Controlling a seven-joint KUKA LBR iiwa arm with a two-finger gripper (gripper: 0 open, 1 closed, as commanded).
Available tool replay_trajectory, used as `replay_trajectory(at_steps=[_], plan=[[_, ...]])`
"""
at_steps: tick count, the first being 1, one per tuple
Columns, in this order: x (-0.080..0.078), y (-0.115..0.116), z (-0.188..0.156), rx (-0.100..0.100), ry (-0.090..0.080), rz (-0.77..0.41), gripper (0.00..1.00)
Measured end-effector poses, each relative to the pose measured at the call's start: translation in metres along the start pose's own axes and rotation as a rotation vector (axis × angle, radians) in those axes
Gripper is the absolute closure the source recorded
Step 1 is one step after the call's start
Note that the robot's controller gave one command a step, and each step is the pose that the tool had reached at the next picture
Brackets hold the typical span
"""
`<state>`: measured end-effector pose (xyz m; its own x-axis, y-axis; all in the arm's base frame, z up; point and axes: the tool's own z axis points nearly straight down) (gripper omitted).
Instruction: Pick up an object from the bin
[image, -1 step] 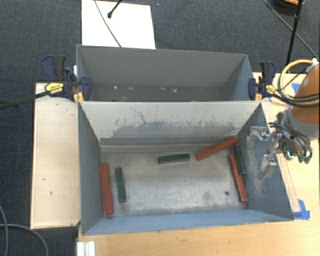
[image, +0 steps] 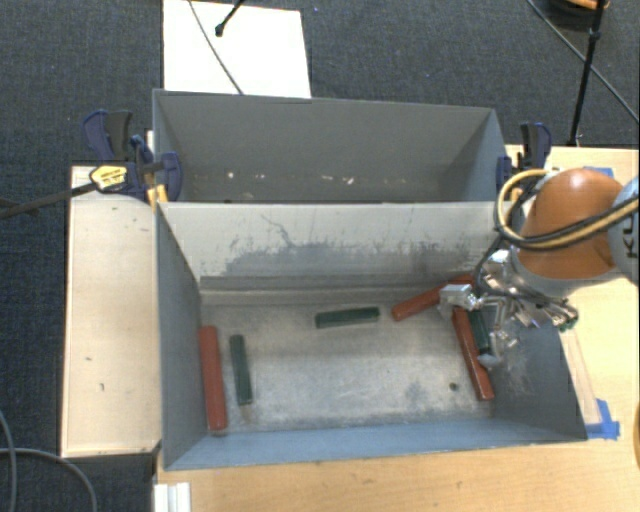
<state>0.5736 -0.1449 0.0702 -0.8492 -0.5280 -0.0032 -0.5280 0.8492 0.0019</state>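
**A:** Camera view from above, starting at the front of the bin (image: 340, 400). What's closest?

**B:** Front left, the left red stick (image: 211, 380) lies lengthwise near the side wall. The left green stick (image: 240, 368) is just beside it, shorter, running almost the same way. They lie close together, and I can't tell whether they touch.

**A:** And over on the right?

**B:** That's where the action is. The right red stick (image: 479, 375) lies slanted along the foot of the right wall, with its lower end pointing to the front. The claw (image: 490, 345) is down on its upper half, reaching in from the right under the orange cover (image: 565, 235).

**A:** Is the claw spread or pinching?

**B:** I can't tell. The metal of the wrist hides that spot, so I won't call it a hold.

**A:** Further back?

**B:** The middle green stick (image: 347, 317) lies crosswise on the floor, well apart from the left pair. To its right, the orange-red stick (image: 415, 304) tilts up toward the claw, with its far end near the top of the right red stick.
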Motion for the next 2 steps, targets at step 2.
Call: replay_trajectory(at_steps=[2], plan=[[0.001,0.020,-0.037,0.003,-0.002,-0.598,0.00]])
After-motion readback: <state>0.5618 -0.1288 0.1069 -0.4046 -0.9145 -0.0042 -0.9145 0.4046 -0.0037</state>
